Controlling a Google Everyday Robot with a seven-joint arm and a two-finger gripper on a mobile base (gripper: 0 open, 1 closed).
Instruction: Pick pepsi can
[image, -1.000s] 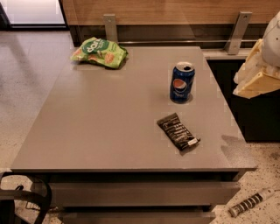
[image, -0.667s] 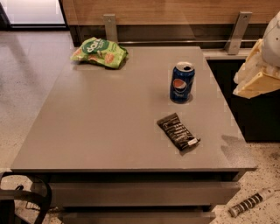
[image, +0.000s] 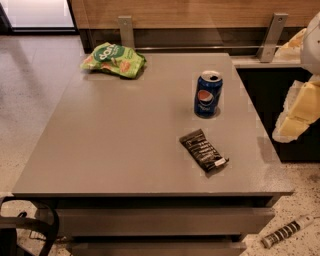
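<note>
The pepsi can (image: 208, 95) stands upright on the grey table (image: 115, 145), right of centre toward the back. It is dark blue with a red-white-blue logo and a silver top. My gripper (image: 299, 112) shows as a pale yellow and white shape at the right edge of the camera view. It hangs beyond the table's right side, well to the right of the can and not touching it. Part of it is cut off by the frame edge.
A green snack bag (image: 114, 60) lies at the table's back left. A flat black wrapped bar (image: 204, 150) lies in front of the can. A wooden wall with metal brackets (image: 272, 35) runs behind. A striped rod (image: 286, 231) lies on the floor at front right.
The gripper at the right edge has opened wider. The can, bag and bar have not moved.
</note>
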